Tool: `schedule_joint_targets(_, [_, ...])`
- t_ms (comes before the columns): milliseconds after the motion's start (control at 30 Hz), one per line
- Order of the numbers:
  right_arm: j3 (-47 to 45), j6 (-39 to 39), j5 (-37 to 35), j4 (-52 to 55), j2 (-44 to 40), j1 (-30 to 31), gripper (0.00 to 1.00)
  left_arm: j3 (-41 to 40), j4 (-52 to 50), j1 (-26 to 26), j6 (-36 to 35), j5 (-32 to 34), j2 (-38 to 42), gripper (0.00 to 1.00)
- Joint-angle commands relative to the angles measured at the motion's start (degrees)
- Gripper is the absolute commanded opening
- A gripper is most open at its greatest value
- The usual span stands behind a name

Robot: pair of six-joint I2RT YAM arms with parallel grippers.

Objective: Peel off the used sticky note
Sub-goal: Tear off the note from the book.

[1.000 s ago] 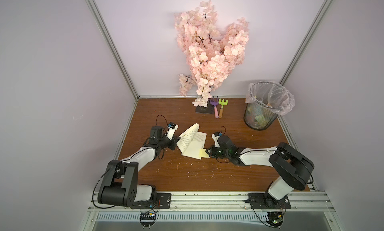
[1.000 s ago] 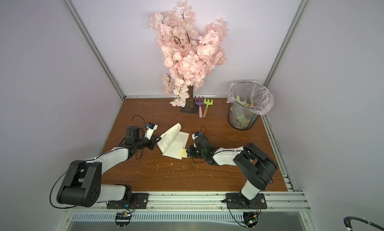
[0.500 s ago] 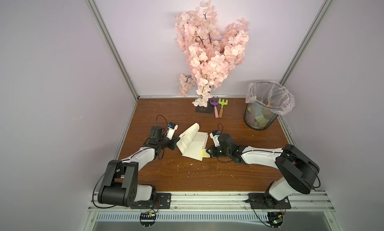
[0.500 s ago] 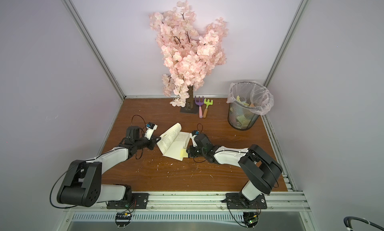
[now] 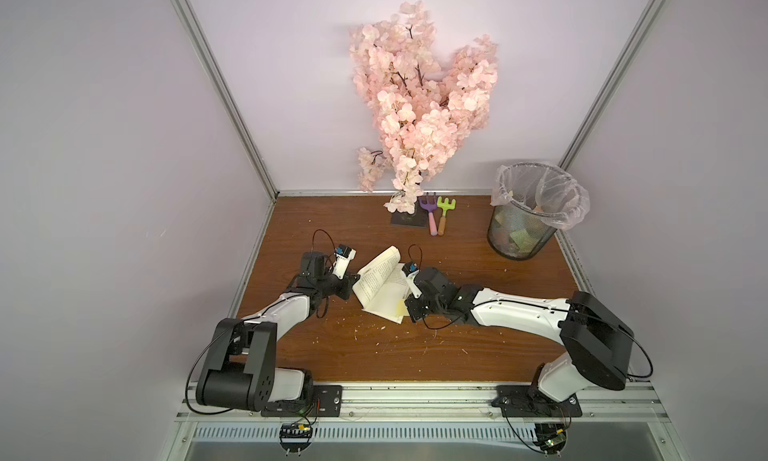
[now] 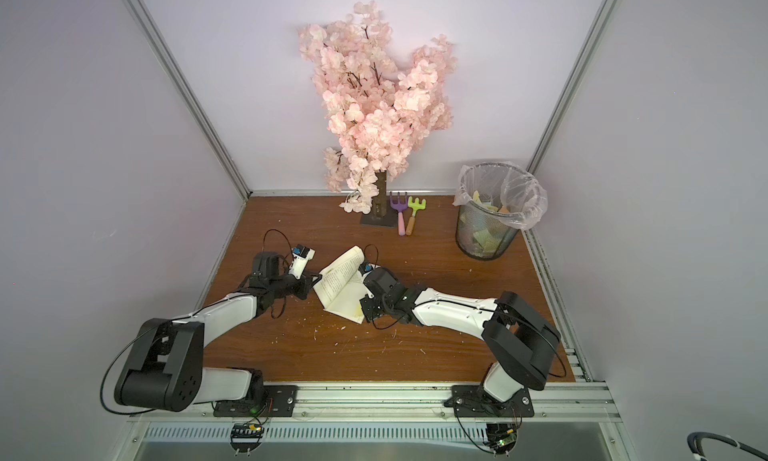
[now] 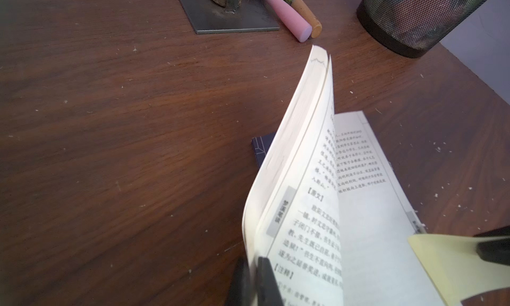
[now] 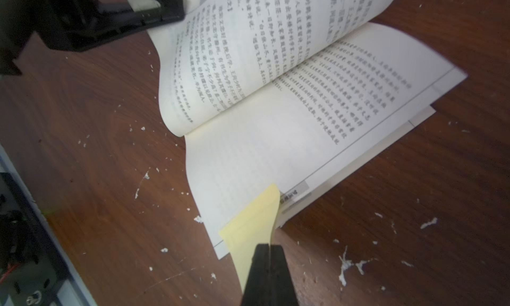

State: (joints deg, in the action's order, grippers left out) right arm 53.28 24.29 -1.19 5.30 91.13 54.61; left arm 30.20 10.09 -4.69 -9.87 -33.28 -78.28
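The sticky note (image 8: 251,224) is lying at the outer corner of the flat page of the book (image 8: 276,131), with one end stuck down and the other overhanging the book's edge above the table (image 8: 414,208). The right fingers (image 8: 276,266) are pinching that overhanging end, shut flat on the paper. The left fingers (image 7: 266,277) are clamping the raised sheaf of pages on the book's other side, holding it up off the flat page.

The note is looking thin, light and limp (it is curling where it is lifting from the page). It is presumably clinging by a weak glue strip alone, so it is likelier to tear or slip out than to resist. The free end is the sensible place to hold. A low, slow pull away from the book's corner is probably what is needed, since the page beneath seems just as flimsy.
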Motion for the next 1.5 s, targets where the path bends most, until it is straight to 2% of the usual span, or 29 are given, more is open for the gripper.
schedule_joint_targets(0, [2.2,-3.5,-2.9,3.3,0.6,1.3,0.00,0.4,-3.5,0.7,-0.1,-0.6,-1.2,0.01])
schedule_joint_targets(333, [8.0,-12.0,-3.5,9.4,5.6,6.8,0.00,0.6,-3.7,0.7,-0.2,-1.1,-1.6,0.01])
schedule_joint_targets(767, [9.7,-17.0,-2.8,11.3,6.5,10.0,0.00,0.7,-3.8,0.7,-0.3,-1.3,-1.7,0.01])
schedule_joint_targets(833, [8.8,-17.3,-0.5,9.5,5.4,10.0,0.00,0.7,-3.8,0.7,-0.3,-1.3,-1.9,0.01])
schedule_joint_targets(1067, [3.2,-17.5,15.1,0.4,-2.5,10.0,0.00,0.6,-3.7,0.7,-0.2,-1.1,-1.7,0.01])
schedule_joint_targets(1167, [2.1,-17.5,17.6,-0.9,-4.2,9.9,0.00,0.6,-3.7,0.7,-0.2,-1.1,-1.6,0.01])
schedule_joint_targets(1267, [0.6,-14.4,14.5,-3.2,-7.0,7.6,0.00,0.7,-3.8,0.7,-0.2,-0.8,-1.1,0.01])
schedule_joint_targets(1367, [-1.5,-7.4,13.5,-6.9,-12.7,0.9,0.00,0.8,-3.6,0.7,-0.4,-0.4,0.5,0.01])
schedule_joint_targets(1400, [-2.0,-4.6,11.6,-7.6,-14.9,-1.4,0.00,0.8,-3.5,0.7,-0.6,-0.3,1.0,0.01])
schedule_joint_targets(1467, [-1.8,0.2,3.5,-5.7,-19.4,-5.3,0.00,0.7,-3.5,0.6,-0.7,-0.1,2.2,0.01])
